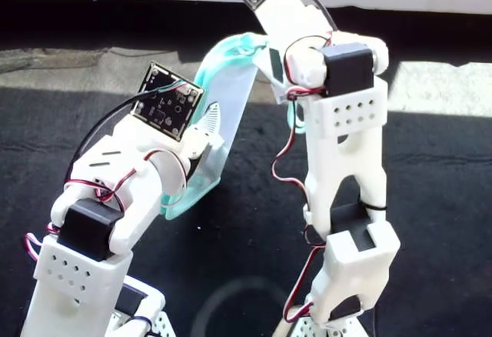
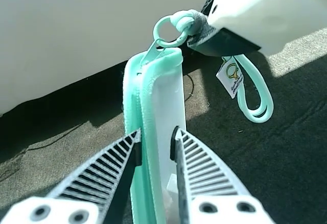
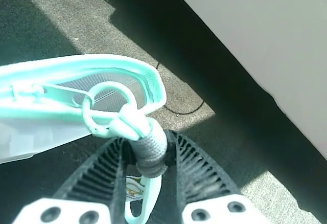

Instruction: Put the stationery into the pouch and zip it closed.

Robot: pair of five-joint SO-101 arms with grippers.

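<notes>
1. Tools from the high view: the left tool [image 1: 201, 151] is clamped on the lower part of the pouch [image 1: 227, 83]. The right tool [image 1: 281, 66] meets the pouch's upper end, though its fingers are hard to make out from here. The mint-green, see-through pouch hangs in an arc between the two arms, lifted off the dark bench [image 1: 438, 198].

2. Left wrist view: the left tool [image 2: 156, 142] has its ribbed fingers [image 2: 196, 168] only slightly apart, pinching the pouch [image 2: 164, 96] edge-on across its narrow width. The zip looks closed along the stretch that shows. At the far end the zip ring [image 2: 168, 29] joins a grey-bound cord [image 2: 200, 27], which is gripped by the right tool [image 2: 212, 35]. A strap loop [image 2: 257, 98] and a small tag [image 2: 231, 75] dangle below it. A white wall [image 2: 61, 29] stands behind.

3. Right wrist view: the right tool [image 3: 148, 144] is clenched on the grey-bound cord [image 3: 150, 150], its fingers nearly together. The zip ring [image 3: 110, 98] sits just beyond the fingertips, at the rounded end of the pouch [image 3: 76, 65]. The strap loop [image 3: 143, 198] hangs between the fingers, above the bench [image 3: 51, 19].
</notes>
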